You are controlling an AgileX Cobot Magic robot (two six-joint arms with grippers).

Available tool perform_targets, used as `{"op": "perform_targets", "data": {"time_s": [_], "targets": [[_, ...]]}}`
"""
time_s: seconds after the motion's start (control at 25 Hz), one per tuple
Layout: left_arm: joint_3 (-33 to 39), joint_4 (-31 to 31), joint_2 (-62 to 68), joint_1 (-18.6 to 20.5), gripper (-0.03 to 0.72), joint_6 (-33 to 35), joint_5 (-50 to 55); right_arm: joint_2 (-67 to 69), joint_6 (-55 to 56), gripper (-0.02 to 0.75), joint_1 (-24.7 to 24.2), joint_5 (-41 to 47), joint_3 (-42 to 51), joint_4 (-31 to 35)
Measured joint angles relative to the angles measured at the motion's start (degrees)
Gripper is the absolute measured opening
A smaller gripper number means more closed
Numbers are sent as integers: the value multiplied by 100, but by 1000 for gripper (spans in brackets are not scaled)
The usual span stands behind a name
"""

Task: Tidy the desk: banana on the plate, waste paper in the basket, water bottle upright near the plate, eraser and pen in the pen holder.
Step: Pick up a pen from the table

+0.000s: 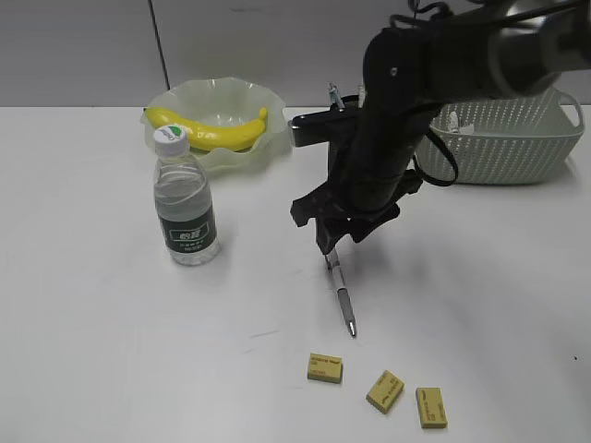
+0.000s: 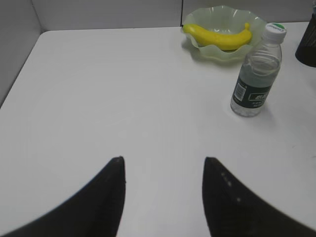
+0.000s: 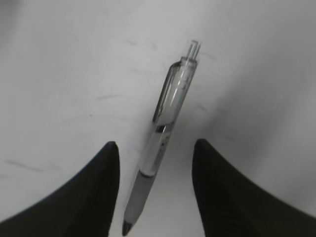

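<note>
The banana (image 1: 214, 130) lies in the plate (image 1: 242, 95) at the back left. Just in front of the plate stands the water bottle (image 1: 186, 201), upright. The pen (image 1: 343, 293) lies on the desk (image 1: 111, 351), and my right gripper (image 1: 330, 244) hangs over its upper end. In the right wrist view the right gripper (image 3: 155, 143) is open with the pen (image 3: 170, 106) lying between the fingers, untouched. Three yellow erasers (image 1: 325, 366) lie near the front edge. My left gripper (image 2: 164, 159) is open and empty over bare desk. A bit of waste paper shows in the basket. My right arm hides the pen holder.
The basket (image 1: 506, 140) stands at the back right, partly behind my right arm. A black shape (image 2: 308, 44) sits at the right edge of the left wrist view, beside the bottle (image 2: 256, 74); I cannot tell what it is.
</note>
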Motion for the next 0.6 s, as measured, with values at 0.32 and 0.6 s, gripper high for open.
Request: {"op": "perform_targets", "data": {"time_s": [0.32,0.6], "targets": [[0,0,0,0,381,0,0,935,410,399,47,280,-885,-316],[0,0,0,0,381,0,0,1161,441,243,47,325,-915,-355]]}}
